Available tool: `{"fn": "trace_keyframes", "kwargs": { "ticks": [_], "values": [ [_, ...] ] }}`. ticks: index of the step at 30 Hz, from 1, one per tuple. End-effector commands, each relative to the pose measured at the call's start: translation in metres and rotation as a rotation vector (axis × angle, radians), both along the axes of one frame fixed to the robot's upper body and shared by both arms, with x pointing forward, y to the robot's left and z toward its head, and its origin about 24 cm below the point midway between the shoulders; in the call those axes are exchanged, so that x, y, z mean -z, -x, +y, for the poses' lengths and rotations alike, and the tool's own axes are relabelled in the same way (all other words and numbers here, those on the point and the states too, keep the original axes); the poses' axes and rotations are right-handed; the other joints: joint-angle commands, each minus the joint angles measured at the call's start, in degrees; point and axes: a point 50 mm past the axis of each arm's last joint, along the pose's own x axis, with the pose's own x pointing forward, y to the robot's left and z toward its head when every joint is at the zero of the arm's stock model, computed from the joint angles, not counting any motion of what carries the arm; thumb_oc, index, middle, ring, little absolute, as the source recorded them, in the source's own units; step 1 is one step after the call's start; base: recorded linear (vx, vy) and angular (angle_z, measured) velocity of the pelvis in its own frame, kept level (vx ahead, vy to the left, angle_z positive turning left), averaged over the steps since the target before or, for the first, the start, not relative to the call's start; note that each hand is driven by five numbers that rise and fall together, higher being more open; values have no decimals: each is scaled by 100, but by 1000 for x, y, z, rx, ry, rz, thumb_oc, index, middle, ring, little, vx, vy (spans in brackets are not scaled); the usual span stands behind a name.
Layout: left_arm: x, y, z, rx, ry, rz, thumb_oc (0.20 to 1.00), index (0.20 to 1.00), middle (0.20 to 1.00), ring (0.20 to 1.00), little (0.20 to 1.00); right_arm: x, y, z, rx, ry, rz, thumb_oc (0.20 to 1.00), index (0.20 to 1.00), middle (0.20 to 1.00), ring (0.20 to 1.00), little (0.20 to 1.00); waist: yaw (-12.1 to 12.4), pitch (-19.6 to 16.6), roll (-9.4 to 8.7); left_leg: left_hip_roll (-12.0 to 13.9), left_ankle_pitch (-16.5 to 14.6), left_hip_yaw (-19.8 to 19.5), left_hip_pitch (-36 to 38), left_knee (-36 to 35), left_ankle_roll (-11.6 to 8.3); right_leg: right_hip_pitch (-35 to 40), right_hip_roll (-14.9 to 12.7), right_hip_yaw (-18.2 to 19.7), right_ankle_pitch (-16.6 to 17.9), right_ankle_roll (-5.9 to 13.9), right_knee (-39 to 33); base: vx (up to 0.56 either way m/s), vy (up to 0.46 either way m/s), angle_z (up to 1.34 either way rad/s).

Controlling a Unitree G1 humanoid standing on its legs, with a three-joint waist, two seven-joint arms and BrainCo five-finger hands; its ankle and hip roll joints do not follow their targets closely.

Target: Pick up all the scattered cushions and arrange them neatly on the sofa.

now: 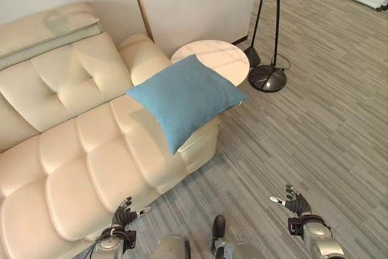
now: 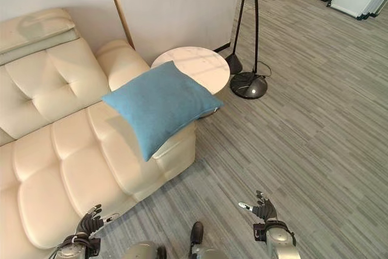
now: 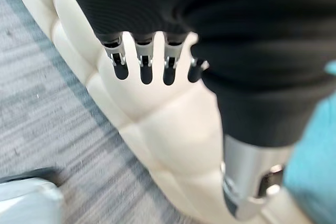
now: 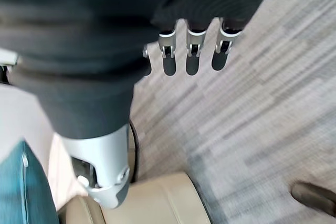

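A blue square cushion (image 1: 183, 98) lies tilted on the right end of the cream tufted sofa (image 1: 79, 144), its corner reaching over the sofa's arm toward the round table. My left hand (image 1: 123, 215) hangs low by the sofa's front edge, fingers relaxed and holding nothing. My right hand (image 1: 296, 203) is low over the floor to the right, also open and empty. In the left wrist view the fingers (image 3: 144, 66) point at the sofa's front, with the blue cushion (image 3: 315, 166) at the side. The right wrist view has its fingers (image 4: 191, 56) over the floor.
A round white side table (image 1: 213, 59) stands against the sofa's right end. A floor lamp with a dark round base (image 1: 268, 78) stands to the right of it. A white wall (image 1: 194, 4) runs behind. Grey striped floor (image 1: 303, 144) spreads to the right.
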Motion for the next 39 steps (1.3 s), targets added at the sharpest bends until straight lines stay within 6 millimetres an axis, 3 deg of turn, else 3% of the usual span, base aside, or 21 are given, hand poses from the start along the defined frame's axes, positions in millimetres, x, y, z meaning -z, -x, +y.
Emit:
{"fn": "trace_keyframes", "kwargs": {
  "ticks": [1,5,7,13,15,19,20,21,22,24,26,28,35,39],
  "values": [
    [-10,-6,9,-6,-28,-59,1000,1000,1000,1000,1000,-4,13,-20,31,69,3,1000,1000,1000,1000,1000,54,-113,214,125,884,-34,-151,-371,-57,581,-142,-79,-1041,923,619,322,95,-16],
    [-8,2,13,-27,-31,-40,1000,1000,1000,1000,1000,-2,16,-18,15,75,17,1000,1000,1000,1000,1000,189,-228,225,218,1114,74,-108,-722,-34,913,-116,47,-1243,992,675,328,156,-43],
    [-7,5,16,-31,-37,-29,1000,1000,1000,1000,1000,-1,16,-14,-8,79,18,1000,1000,1000,1000,1000,234,-322,118,96,1013,6,-42,-546,62,954,-281,49,-1247,1113,948,336,202,-51],
    [-12,5,30,-56,-83,-27,1000,1000,1000,1000,1000,-6,9,-7,-14,66,-25,1000,1000,1000,1000,1000,138,-353,97,-94,677,-78,605,-692,380,243,-632,136,-445,1385,2685,215,174,-16],
    [-14,4,32,-72,-88,-39,1000,1000,1000,1000,1000,-10,5,-8,-13,77,-46,1000,1000,1000,1000,1000,104,-338,168,-91,629,-190,832,-837,411,-73,-639,124,-433,1327,2923,186,73,39],
    [-15,5,35,-96,-86,-53,1000,1000,1000,1000,1000,-21,-5,-12,-12,98,-103,1000,1000,1000,1000,1000,18,-266,246,-109,605,-383,1078,-963,385,-384,-552,135,-613,1238,2497,172,-10,50],
    [-15,7,36,-110,-82,-52,1000,1000,1000,1000,1000,-31,-12,-15,-17,119,-140,1000,1000,1000,1000,1000,-54,-187,261,-170,577,-564,1200,-994,368,-673,-437,312,-592,1231,1971,109,-37,43],
    [-15,7,36,-110,-82,-52,1000,1000,1000,1000,1000,-31,-12,-15,-17,120,-140,1000,1000,1000,1000,1000,-64,-169,268,-166,569,-576,1226,-997,366,-639,-434,300,-596,1230,1958,204,-94,42],
    [-16,5,37,-120,-81,-64,1000,1000,1000,1000,1000,-39,-19,-19,-28,149,-169,1000,1000,1000,1000,1000,-110,-98,246,-233,513,-743,1330,-991,335,-772,-427,473,-377,1319,1384,144,-83,55],
    [-19,3,38,-119,-91,-82,1000,1000,1000,1000,1000,-50,-28,-23,-53,188,-208,1000,1000,1000,1000,1000,-118,-64,203,-302,490,-927,1365,-975,295,-811,-369,680,-297,1414,1210,126,-98,57],
    [-19,1,37,-108,-87,-88,1000,1000,1000,1000,1000,-55,-34,-21,-88,199,-222,1000,1000,1000,1000,1000,-69,-92,138,-368,441,-989,1390,-973,281,-682,-406,675,-242,1362,1032,92,-94,85],
    [-21,-1,37,-100,-83,-101,1000,1000,1000,1000,1000,-70,-50,-19,-142,221,-272,1000,1000,1000,1000,1000,30,-188,105,-351,430,-1122,1441,-1060,236,-489,-408,564,-226,1303,838,135,-157,53],
    [-23,-7,36,-89,-69,-113,1000,1000,1000,1000,1000,-84,-73,-7,-243,239,-307,1000,1000,1000,1000,1000,249,-276,61,-299,468,-1325,1448,-1209,150,-242,-388,289,-272,1221,591,93,-107,27],
    [-36,-41,19,-11,-43,-199,1000,1000,1000,1000,1000,-74,-87,10,-265,189,-259,1000,1000,1000,1000,1000,398,-142,27,-262,610,-1661,1259,-1315,37,-262,-369,-89,-385,1118,502,22,-111,50]
  ]
}}
